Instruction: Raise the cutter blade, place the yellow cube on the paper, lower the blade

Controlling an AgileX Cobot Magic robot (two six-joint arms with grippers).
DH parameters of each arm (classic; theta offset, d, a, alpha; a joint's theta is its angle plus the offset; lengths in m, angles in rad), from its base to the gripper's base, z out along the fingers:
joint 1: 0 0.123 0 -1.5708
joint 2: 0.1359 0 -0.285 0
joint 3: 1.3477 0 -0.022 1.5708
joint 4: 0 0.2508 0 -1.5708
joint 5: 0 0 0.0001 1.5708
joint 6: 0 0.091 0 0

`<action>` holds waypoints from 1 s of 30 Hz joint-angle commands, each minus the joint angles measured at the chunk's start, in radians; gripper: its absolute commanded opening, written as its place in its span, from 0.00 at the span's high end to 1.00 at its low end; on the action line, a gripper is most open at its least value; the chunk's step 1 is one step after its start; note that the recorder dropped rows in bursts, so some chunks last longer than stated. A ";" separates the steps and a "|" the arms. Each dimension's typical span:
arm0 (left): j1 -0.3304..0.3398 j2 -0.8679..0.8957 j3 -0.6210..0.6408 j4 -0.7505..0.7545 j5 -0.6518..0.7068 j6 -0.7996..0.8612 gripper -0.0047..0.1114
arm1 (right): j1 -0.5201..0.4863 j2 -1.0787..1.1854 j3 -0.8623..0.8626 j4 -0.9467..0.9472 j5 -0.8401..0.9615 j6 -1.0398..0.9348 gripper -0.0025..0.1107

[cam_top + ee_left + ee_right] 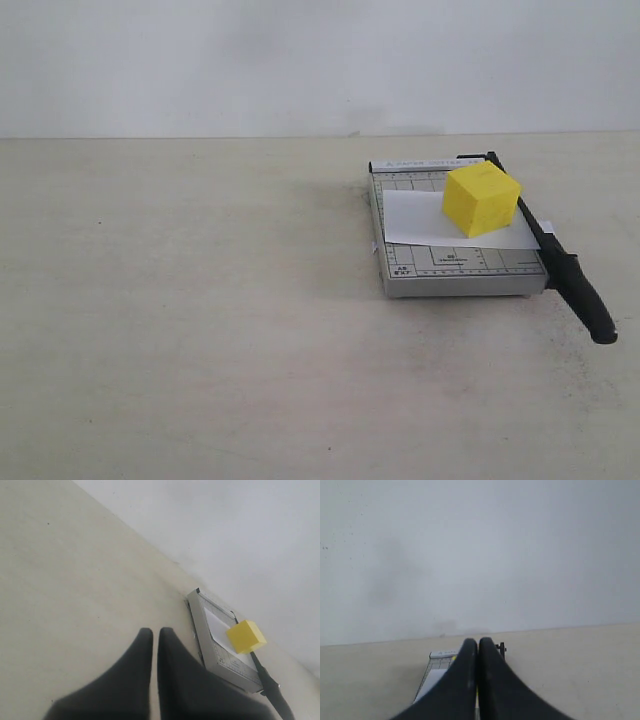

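Sitting on the white paper point(420, 218), the yellow cube point(481, 198) is bright with plain faces, one edge turned to the near side. The paper lies across the grey gridded cutter base point(455, 270), on the right part of the table point(200, 300). The cutter blade point(560, 265) lies down along the base's right edge, its thick black handle reaching nearer. The left gripper point(155, 632) and the right gripper point(478, 642) both have their fingers pressed together and hold nothing.

Left gripper point(155, 631), right gripper point(478, 642) — matte black, tapered, round-tipped.
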 commanded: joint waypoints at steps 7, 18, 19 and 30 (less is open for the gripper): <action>0.002 -0.004 0.003 -0.003 -0.014 0.008 0.92 | 0.002 -0.021 0.004 -0.020 -0.117 0.021 0.98; 0.002 -0.004 0.003 0.001 -0.014 0.008 0.92 | 0.000 -0.064 0.295 -0.147 -0.168 0.022 0.98; 0.002 -0.004 0.003 0.001 -0.014 0.008 0.92 | 0.000 -0.064 0.339 -0.147 -0.182 0.022 0.98; 0.002 -0.004 0.003 0.001 -0.017 0.008 0.92 | 0.000 -0.064 0.365 -0.151 -0.007 -0.033 0.98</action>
